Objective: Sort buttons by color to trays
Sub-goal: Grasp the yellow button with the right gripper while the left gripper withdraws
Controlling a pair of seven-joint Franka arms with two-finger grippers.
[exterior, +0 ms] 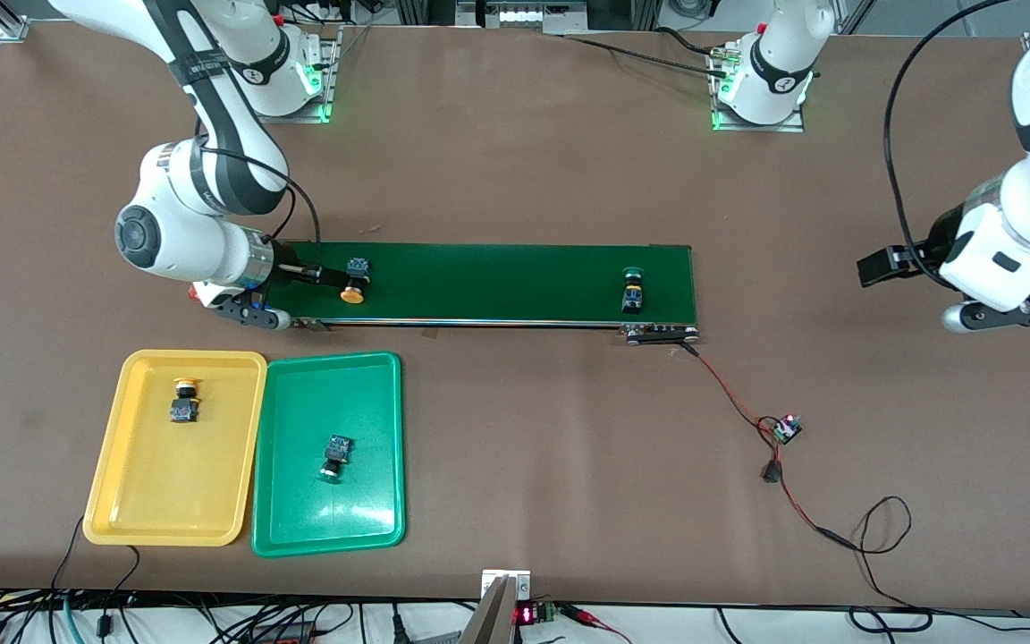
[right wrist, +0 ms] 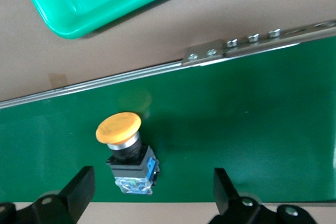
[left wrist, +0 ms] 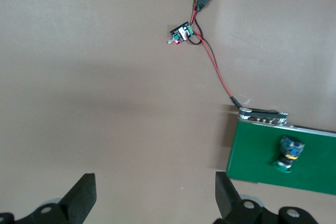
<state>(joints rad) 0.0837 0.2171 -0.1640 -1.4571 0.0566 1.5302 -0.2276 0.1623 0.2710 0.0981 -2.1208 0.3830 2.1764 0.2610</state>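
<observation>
Over the belt's [exterior: 497,282] end, the right gripper [right wrist: 152,192] spreads wide around an orange-capped button [right wrist: 126,153]; left gripper [left wrist: 155,198] waits open.

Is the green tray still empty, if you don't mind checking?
No, a green-capped button already lies inside the green tray.

We take this for a robotics lab — two white arms [exterior: 211,179] bolted by lit base plates [exterior: 756,112] to a brown table [exterior: 515,179]. On it sits a small green conveyor [exterior: 497,282], wired by red and black leads to a bare circuit board [exterior: 786,428]. Loose cables [exterior: 166,617] crowd the table's near edge — with aluminium framing [exterior: 515,13] by the bases.
</observation>
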